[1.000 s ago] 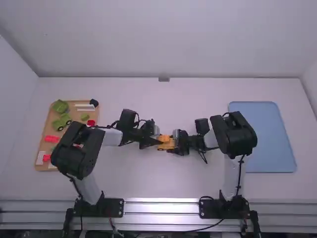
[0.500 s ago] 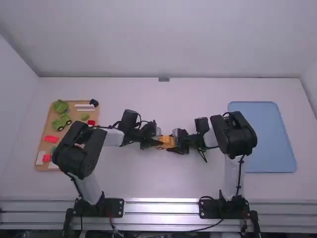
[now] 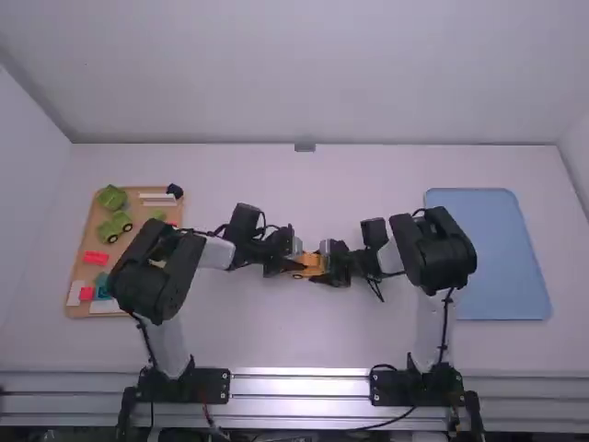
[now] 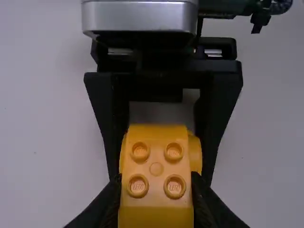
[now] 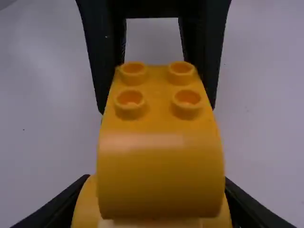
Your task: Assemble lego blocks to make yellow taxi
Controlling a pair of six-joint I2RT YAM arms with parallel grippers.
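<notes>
So my yellow block taxi (image 4: 156, 164) is around the middle of the desk (image 3: 304, 331), studs showing. I've got the left tool (image 3: 296, 266) clamped on one end of it and the right tool (image 3: 324, 266) clamped on the other. Over left there's a wooden board (image 3: 89, 230) with green blocks (image 3: 115, 225) and red blocks (image 3: 96, 258), and well off right, a blue tray (image 3: 488, 258).

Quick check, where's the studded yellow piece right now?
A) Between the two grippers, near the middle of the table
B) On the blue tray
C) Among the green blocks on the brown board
A: the yellow piece sits between the fingers of the left gripper and those of the right gripper, which face each other.
</notes>
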